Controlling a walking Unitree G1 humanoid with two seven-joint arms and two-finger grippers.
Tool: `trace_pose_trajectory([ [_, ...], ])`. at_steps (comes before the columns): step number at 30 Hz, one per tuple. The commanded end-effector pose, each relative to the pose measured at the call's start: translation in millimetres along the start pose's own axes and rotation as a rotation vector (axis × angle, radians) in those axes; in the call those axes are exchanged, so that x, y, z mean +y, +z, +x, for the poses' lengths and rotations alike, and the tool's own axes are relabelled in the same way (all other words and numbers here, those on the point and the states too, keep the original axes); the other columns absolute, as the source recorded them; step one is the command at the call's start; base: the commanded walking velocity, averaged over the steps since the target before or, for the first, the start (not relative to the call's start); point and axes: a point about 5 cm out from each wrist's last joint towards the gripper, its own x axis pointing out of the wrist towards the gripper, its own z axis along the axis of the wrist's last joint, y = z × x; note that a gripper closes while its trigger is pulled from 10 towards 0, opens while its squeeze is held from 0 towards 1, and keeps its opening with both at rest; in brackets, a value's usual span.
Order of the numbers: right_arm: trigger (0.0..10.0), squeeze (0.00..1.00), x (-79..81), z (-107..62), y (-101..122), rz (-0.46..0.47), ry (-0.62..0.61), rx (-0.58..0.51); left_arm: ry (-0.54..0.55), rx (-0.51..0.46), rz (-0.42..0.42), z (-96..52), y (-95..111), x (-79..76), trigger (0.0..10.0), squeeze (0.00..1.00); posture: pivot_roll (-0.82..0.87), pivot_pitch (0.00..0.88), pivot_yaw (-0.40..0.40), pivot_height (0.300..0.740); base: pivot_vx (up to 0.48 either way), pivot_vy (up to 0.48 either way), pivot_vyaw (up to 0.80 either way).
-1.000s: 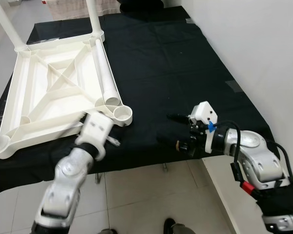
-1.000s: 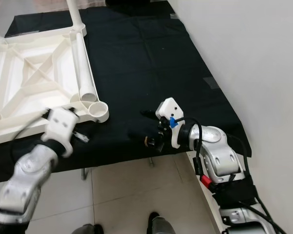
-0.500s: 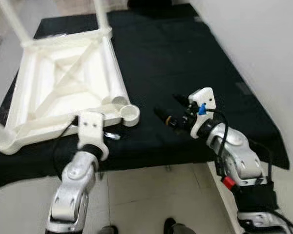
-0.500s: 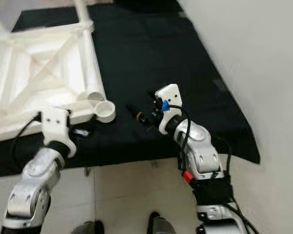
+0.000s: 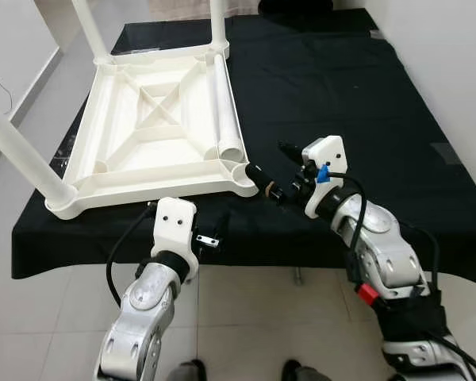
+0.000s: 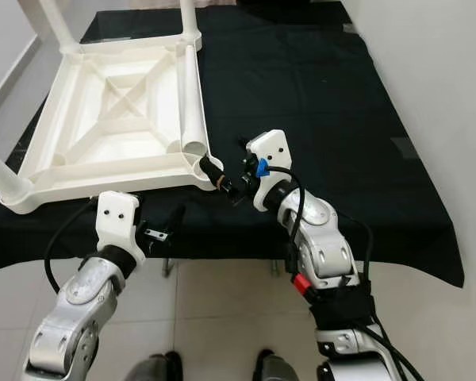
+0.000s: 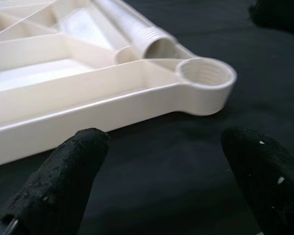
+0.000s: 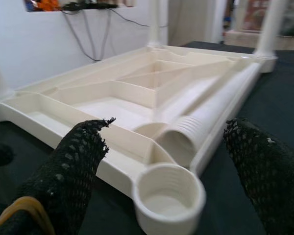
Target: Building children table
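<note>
Right wrist view: right gripper (image 8: 161, 161) spread wide before the tabletop's (image 5: 143, 127) empty socket (image 8: 167, 197), legs (image 5: 20, 155) cropped, perhaps three.

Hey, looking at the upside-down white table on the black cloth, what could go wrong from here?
1. The loose leg lies unscrewed inside the upturned table; it may roll when grabbed.
2. The open right tool sits close to the empty corner socket; a nudge could shift the whole table.
3. The table's near edge lies close to the black cloth's front edge, so a pull by the open left tool might drag it off.
</note>
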Motion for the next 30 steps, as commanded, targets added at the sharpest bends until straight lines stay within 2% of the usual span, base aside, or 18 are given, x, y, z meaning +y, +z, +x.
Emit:
trace_pose_trajectory([
  [1, 10.0, 0.00, 7.5, 1.2, 0.9, -0.001, 0.042, -0.018, 0.007, -0.001, 0.014, -2.5, -0.5, 1.5, 10.0, 0.00, 0.01, 0.219, 0.026, 0.740, 0.251, 0.000, 0.80],
  [9, 10.0, 0.00, 5.7, 0.7, 1.3, -0.023, 0.020, -0.018, 0.010, -0.005, 0.014, -2.1, 0.6, 2.7, 10.0, 0.00, 0.01, 0.221, 0.026, 0.740, 0.270, 0.000, 0.57],
  [12, 10.0, 0.00, 6.0, 2.1, 1.3, -0.055, 0.006, -0.009, 0.016, -0.007, 0.018, -2.5, 0.8, 4.4, 10.0, 0.00, 0.01, 0.221, 0.026, 0.740, 0.287, 0.000, 0.00],
  [18, 10.0, 0.00, 7.5, 0.9, 5.4, -0.039, 0.051, -0.037, 0.011, -0.004, 0.025, -3.0, -0.3, 3.4, 10.0, 0.00, 0.01, 0.221, 0.027, 0.740, 0.289, 0.000, 0.00],
  [27, 10.0, 0.00, -3.7, -6.1, 15.7, -0.116, 0.129, -0.030, -0.027, 0.006, 0.061, -6.2, -4.5, -1.5, 10.0, 0.00, 0.01, 0.223, 0.028, 0.740, 0.088, 0.000, 0.00],
  [30, 10.0, 0.00, -9.3, -10.6, 19.7, -0.195, 0.166, 0.000, -0.057, 0.034, 0.048, -13.5, -9.5, -5.6, 10.0, 0.00, 0.01, 0.224, 0.034, 0.740, 0.000, 0.000, 0.00],
])
